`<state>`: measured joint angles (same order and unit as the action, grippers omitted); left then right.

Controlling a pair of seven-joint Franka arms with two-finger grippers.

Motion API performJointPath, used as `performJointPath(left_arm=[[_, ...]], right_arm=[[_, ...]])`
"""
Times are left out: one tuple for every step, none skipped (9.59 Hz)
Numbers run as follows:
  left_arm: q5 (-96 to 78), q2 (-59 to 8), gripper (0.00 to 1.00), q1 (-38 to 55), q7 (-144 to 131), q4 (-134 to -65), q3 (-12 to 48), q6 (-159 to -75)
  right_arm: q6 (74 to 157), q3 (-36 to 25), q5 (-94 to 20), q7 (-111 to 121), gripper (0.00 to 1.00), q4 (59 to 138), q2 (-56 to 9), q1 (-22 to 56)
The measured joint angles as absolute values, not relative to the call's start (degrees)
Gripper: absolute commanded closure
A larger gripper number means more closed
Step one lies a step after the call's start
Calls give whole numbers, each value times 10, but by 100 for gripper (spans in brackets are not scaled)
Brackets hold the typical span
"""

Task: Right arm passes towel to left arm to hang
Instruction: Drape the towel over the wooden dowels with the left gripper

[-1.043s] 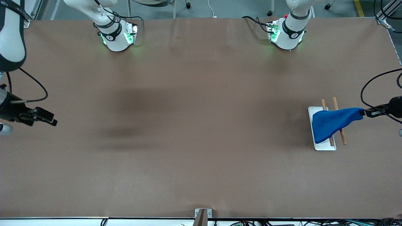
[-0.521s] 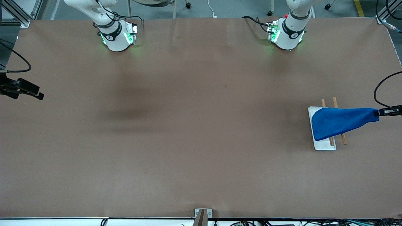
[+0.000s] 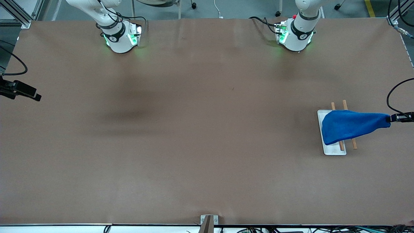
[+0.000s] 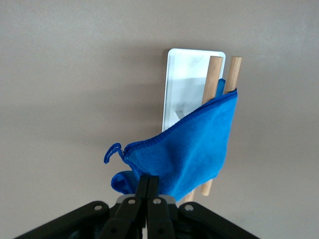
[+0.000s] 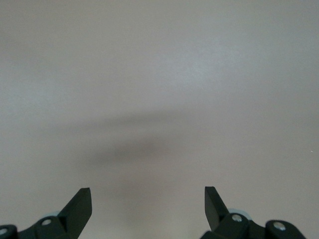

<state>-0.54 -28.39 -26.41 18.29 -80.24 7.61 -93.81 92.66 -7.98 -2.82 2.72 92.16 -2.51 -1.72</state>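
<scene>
Brown table (image 3: 207,145) fills the front view, bare over most of its spread, w/ both arm bases along its robot edge. At the left arm's end of the table sits a small rack: white base plate (image 3: 333,149) w/ two wooden rods (image 3: 354,143) raised above it, prob. the hanging spot. Towel (image 3: 349,125), bright blue, is draped across both rods and stretched taut toward the table's end, since one corner is pinched in the left gripper (image 3: 393,118); fingers clamped tight on the cloth, as the left wrist view confirms, w/ the towel's corner loop (image 4: 112,152) sticking out free beside the jaws. Tension looks deliberate: pulling the cloth over the rods so it spreads rather than bunches, though most of its bulk hangs on the side toward the table's middle, over the plate. Handover looks done; what's left, I'd judge, is settling the drape and letting go. Right gripper (image 3: 30,94) waits over the right arm's end of the table, jaws spread wide, holding nothing, well clear of the rack.
</scene>
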Motion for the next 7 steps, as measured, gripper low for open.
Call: performJointPath(left_arm=[[-5,-292,100,-268,193,-800,76,-940],[-3,-298,100,-273,207,-799,76,-944],[-2,-304,100,-280,224,-799,76,-953],[-1,-309,100,-288,239,-799,76,-961],[1,-313,100,-293,248,-798,76,-967],[7,-316,100,-294,254,-797,76,-972],[11,-318,98,-294,258,-797,76,-976]], right_arm=[[926,-80,-26,27,0,933,-21,-23],[926,-80,-26,27,0,948,-11,-26],[926,-78,-25,27,0,959,0,-26],[925,-74,-25,27,0,961,10,-26],[925,-71,-25,28,0,963,15,-26],[926,-71,-25,32,0,963,17,-26],[926,-71,-25,36,0,959,18,-26]])
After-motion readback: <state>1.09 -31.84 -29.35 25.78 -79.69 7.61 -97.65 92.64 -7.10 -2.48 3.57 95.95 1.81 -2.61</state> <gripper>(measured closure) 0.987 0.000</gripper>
